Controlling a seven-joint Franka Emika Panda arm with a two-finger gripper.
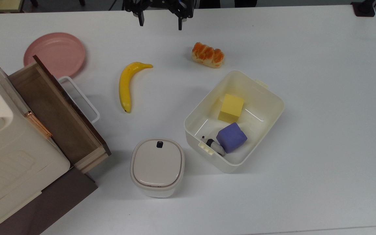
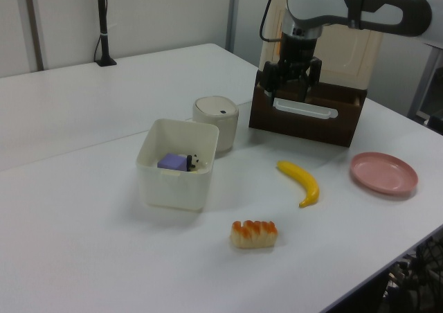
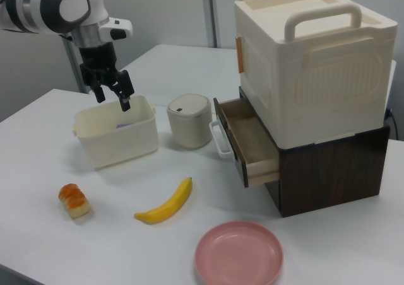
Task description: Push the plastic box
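The plastic box (image 1: 263,107) is a cream-white open tub lying diagonally at mid-table. Inside it are a yellow cube (image 1: 230,108), a purple cube (image 1: 231,137) and a small black-and-white figure (image 1: 212,144). In the left view the plastic box (image 2: 173,188) stands in front of the lidded container; in the right view the plastic box (image 3: 120,146) is left of it. My gripper (image 1: 160,23) hangs open and holds nothing at the top view's upper edge, up and left of the box. The gripper (image 2: 284,89) stays in the air, apart from the box; the gripper (image 3: 112,101) appears just over its far rim.
A banana (image 1: 126,85), a bread roll (image 1: 208,54) and a pink plate (image 1: 54,54) lie on the white table. A lidded rounded container (image 1: 157,166) stands close to the box's short end. The storage unit's wooden drawer (image 1: 54,114) is pulled open at the top view's left.
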